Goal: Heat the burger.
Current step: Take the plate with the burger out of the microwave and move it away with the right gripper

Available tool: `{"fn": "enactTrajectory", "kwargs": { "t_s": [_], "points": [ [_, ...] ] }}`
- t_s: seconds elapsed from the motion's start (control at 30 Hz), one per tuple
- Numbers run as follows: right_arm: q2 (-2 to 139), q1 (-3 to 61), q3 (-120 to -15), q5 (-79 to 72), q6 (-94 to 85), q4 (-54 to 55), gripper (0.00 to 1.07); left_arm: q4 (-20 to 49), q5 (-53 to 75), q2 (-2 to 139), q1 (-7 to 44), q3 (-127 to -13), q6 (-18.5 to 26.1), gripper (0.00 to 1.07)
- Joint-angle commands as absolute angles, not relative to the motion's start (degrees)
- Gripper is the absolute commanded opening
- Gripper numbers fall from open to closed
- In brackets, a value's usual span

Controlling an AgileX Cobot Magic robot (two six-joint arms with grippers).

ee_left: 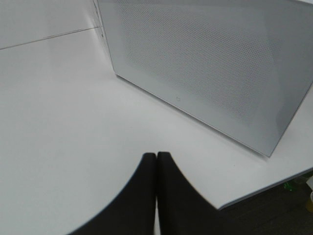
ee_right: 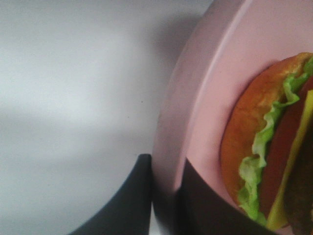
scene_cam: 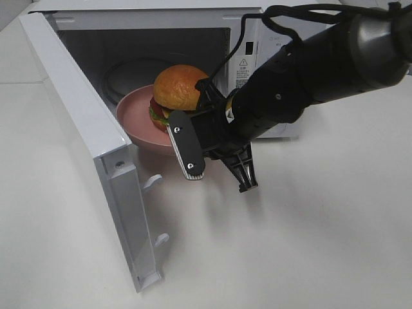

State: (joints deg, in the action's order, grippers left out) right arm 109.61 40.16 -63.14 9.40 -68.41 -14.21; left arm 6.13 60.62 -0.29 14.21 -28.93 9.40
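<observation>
Right jaws clamp pink plate [ee_right: 205,98] rim; burger [scene_cam: 178,87] on plate; left jaws closed, empty

Test bench, not a home kitchen.
I see a boxy white microwave oven [scene_cam: 257,58] with its door swung open, alone on a plain white tabletop [scene_cam: 309,244]; past the table's edge, dark floor [ee_left: 274,215].

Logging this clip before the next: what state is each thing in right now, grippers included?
Microwave door: swung open.
Burger: on the plate, at the microwave's opening.
Pink plate: rim pinched by the right gripper, partly inside.
Right gripper: shut on the plate's rim.
Left gripper: shut, empty.
</observation>
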Motion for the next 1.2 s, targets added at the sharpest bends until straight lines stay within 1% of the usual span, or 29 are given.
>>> {"fn": "enactTrajectory", "kwargs": {
  "t_s": [0.03,0.6,0.83,1.2],
  "points": [
    [105.1,39.6,-60.3,6.9,-69.6,-15.0,0.00,6.1,59.8,-1.4,14.0,-28.8,8.8,0.00],
    [95.4,39.6,-48.6,6.2,-71.0,-15.0,0.00,6.1,59.8,-1.4,14.0,-28.8,8.8,0.00],
    [91.5,39.6,-42.8,4.4,-71.0,-17.4,0.00,6.1,59.8,-1.4,14.0,-28.8,8.8,0.00],
    [84.9,39.6,-35.6,4.8,-68.5,-17.4,0.00,6.1,59.8,-1.4,14.0,-28.8,8.8,0.00]
  ]
}}
